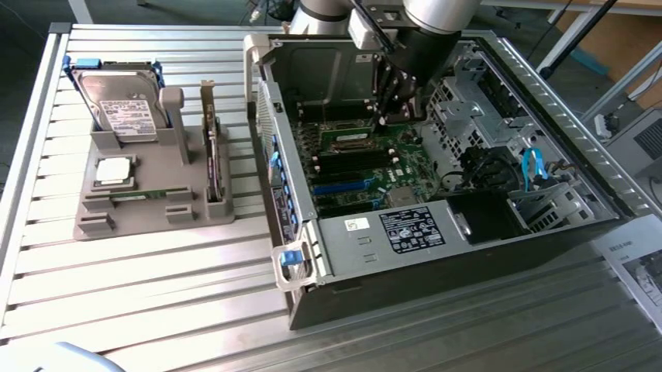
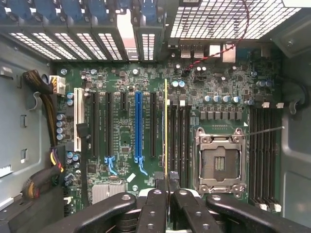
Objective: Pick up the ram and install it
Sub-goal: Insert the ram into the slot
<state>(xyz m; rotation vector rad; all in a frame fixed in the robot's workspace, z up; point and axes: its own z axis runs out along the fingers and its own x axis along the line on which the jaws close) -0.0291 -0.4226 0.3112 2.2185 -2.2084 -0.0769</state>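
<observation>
A slatted metal table [image 1: 155, 294] fills the exterior view, with dark floor past its edge at the upper left. An open computer case [image 1: 435, 287] lies at centre and right, and a grey holder [image 1: 135, 217] with a hard drive [image 1: 119, 105] stands at the left. At upper centre the gripper [image 1: 391, 108] reaches into the case. In the wrist view it is clenched on the ram [image 2: 165, 126], seen edge-on. The ram's long axis runs parallel to the blue slot [image 2: 138, 126] and points away from the fingers, toward the vented wall.
</observation>
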